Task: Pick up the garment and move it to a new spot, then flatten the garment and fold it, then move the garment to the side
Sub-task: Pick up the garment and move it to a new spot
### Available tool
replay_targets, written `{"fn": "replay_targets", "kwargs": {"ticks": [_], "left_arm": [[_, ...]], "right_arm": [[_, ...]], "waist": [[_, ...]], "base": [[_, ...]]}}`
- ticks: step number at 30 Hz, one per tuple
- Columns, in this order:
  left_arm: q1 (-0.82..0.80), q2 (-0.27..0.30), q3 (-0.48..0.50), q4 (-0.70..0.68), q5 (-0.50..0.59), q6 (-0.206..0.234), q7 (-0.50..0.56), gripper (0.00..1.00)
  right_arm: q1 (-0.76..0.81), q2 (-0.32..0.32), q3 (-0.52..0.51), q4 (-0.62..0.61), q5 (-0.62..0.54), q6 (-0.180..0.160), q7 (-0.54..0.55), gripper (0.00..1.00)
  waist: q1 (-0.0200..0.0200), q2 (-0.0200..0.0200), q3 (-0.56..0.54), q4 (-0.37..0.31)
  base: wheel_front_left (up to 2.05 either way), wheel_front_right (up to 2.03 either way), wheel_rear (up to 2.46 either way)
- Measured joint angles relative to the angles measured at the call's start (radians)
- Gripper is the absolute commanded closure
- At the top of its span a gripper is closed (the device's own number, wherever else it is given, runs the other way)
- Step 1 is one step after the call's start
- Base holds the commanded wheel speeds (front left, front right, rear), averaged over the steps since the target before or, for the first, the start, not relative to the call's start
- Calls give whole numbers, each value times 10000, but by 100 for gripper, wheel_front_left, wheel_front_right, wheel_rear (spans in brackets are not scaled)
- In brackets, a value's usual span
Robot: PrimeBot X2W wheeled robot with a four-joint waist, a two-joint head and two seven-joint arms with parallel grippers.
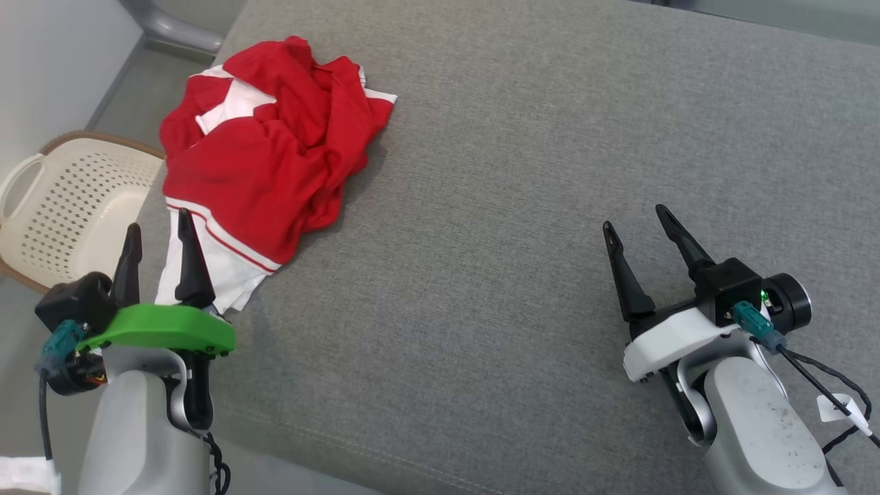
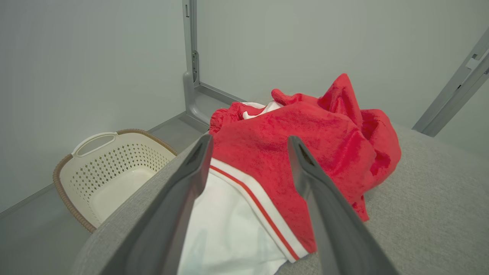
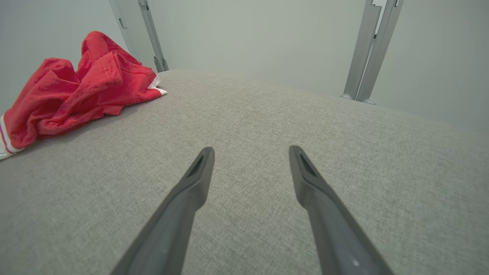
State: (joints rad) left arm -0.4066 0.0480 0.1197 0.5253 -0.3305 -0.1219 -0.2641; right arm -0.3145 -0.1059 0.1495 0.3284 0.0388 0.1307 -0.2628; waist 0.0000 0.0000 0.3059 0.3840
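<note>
The red-and-white garment (image 1: pixel 268 151) lay crumpled at the upper left of the head view, on the grey padded surface (image 1: pixel 522 206). The left gripper (image 1: pixel 159 221) stood wide open and empty just by the garment's white hem. The right gripper (image 1: pixel 634 217), equally open and empty, sat at lower right, well apart. A cream basket (image 1: pixel 75 206) stood at the left edge.

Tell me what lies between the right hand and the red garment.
Nothing but bare grey padded surface separates the right hand from the garment; the head view and right wrist view both show it.
</note>
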Motion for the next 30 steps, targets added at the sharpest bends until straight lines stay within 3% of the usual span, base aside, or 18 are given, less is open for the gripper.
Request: {"fn": "replay_targets", "kwargs": {"ticks": [7,14,26,27,29,30], "left_arm": [[-1003,142,104,708,134,-63,0,0],[-1950,717,-380,1845,-397,-71,2,0],[-3290,1398,-1208,5344,-830,-98,23,0],[-3396,1436,-1216,5614,-917,-102,88,9],[-3542,1484,-1248,6002,-959,-102,121,100],[-3620,1484,-1267,6149,-1020,-104,123,100]], "right_arm": [[-237,-75,165,-182,15,0,0,0],[-302,-151,209,-184,65,0,0,0],[-303,-79,326,-12,123,0,0,0],[-304,-71,336,12,125,0,0,0],[-307,-38,349,42,146,0,0,0],[-308,-21,349,58,163,0,0,0]], "waist": [[0,0,477,-688],[1,0,866,-1270],[0,0,951,-1886],[0,0,942,-1924],[0,0,918,-1990],[0,0,897,-2023]], "base": [[0,0,0],[0,0,0],[0,0,0],[0,0,0],[0,0,0],[0,0,0]]}}
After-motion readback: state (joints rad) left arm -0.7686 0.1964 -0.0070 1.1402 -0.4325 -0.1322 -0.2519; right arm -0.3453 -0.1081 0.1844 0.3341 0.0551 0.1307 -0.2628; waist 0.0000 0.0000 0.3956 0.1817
